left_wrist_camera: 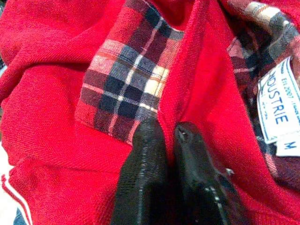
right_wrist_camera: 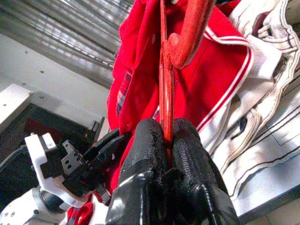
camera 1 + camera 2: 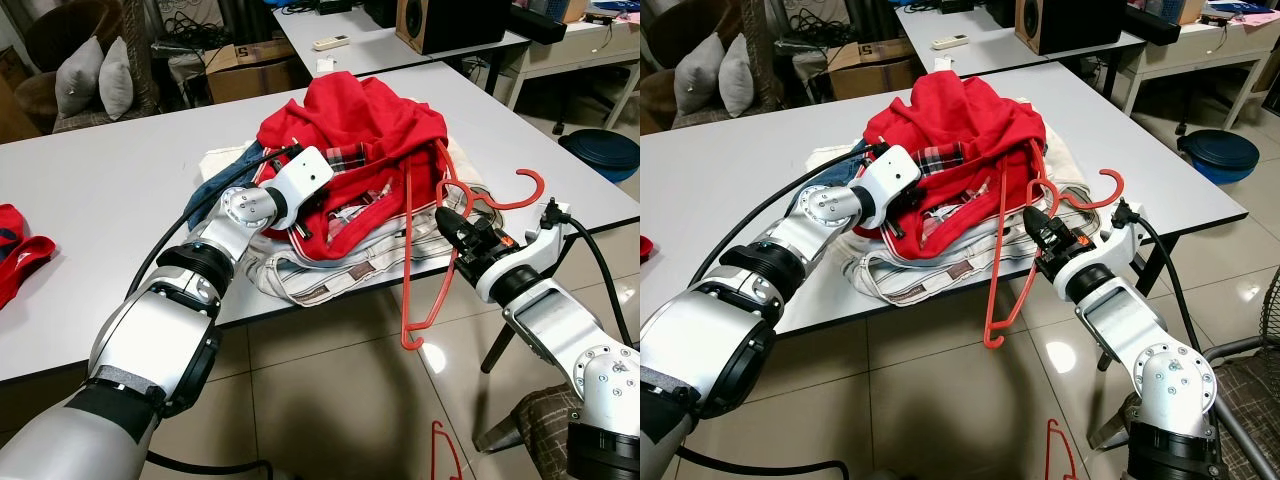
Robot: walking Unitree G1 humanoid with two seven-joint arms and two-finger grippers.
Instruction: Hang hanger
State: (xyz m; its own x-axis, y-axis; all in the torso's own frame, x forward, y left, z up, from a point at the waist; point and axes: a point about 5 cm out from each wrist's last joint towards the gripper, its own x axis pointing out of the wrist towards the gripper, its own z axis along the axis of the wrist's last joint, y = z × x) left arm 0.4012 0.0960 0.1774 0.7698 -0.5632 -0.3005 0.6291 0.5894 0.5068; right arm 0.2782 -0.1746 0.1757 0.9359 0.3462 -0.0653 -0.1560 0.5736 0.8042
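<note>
My right gripper (image 3: 447, 222) is clenched on the red hanger (image 3: 424, 262), which dangles off the tabletop's (image 3: 120, 180) near edge. My left gripper (image 1: 168, 136) pinches the red garment (image 3: 360, 125) collar. I judge the hanger could twist and snag the fabric.

Silver arms (image 3: 150, 340), white wrist housings (image 3: 300, 180) — black cables (image 3: 600, 265), black ribbed fingers (image 1: 145, 178).

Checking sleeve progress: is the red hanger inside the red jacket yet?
Partly in. The hanger runs into the jacket; its hook and lower corner hang outside.
</note>
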